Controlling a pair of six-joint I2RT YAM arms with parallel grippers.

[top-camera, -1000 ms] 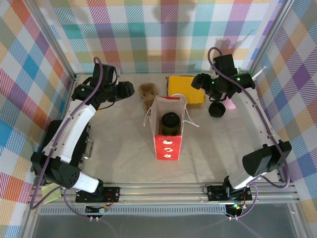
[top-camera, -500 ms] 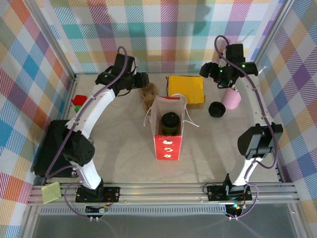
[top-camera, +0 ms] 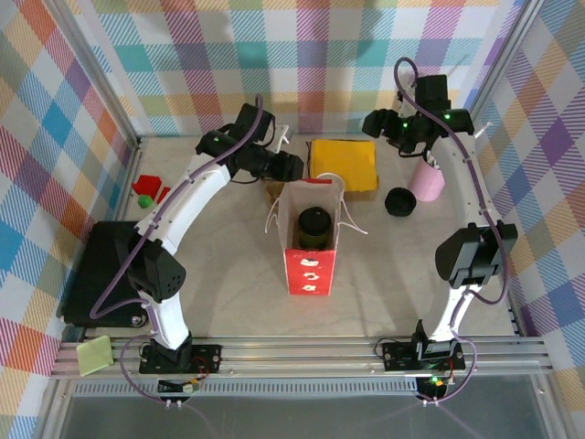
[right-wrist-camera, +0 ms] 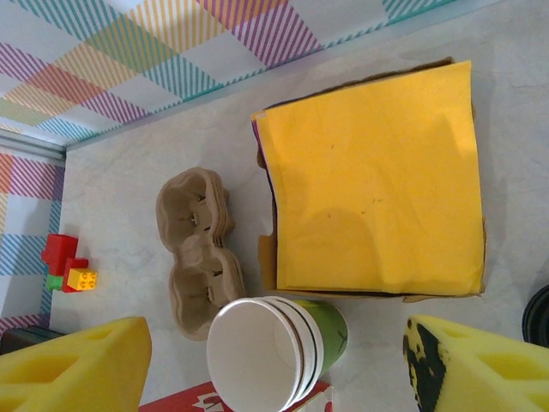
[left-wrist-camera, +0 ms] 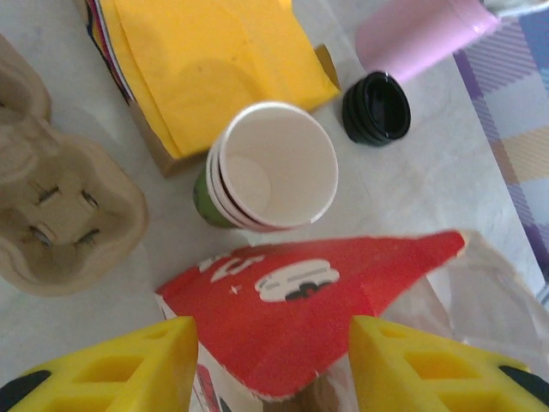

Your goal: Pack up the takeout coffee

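The takeout coffee (top-camera: 313, 229), a green-walled cup under a black lid, stands upright inside the open red paper bag (top-camera: 307, 272) at the table's middle. My left gripper (top-camera: 287, 166) hovers over the bag's back left corner. In the left wrist view its yellow fingers (left-wrist-camera: 111, 369) stand apart, open, with only the bag's red flap (left-wrist-camera: 317, 300) beneath the left gripper (left-wrist-camera: 274, 369). My right gripper (top-camera: 373, 123) hangs open high at the back right. The right gripper (right-wrist-camera: 274, 378) looks down on a nested pile of cups (right-wrist-camera: 270, 352), touching nothing.
The nested cups (left-wrist-camera: 270, 167) stand behind the bag, beside a box of yellow napkins (top-camera: 344, 165) and brown pulp carriers (left-wrist-camera: 60, 206). A pink cup (top-camera: 427, 183) and a black lid (top-camera: 399, 201) sit at the right. Toy bricks (top-camera: 146, 190) and a black tray (top-camera: 91, 274) lie left.
My left arm has swung right from the rear left to the back of the bag. My right gripper has drawn back slightly. The bag and cup have not moved.
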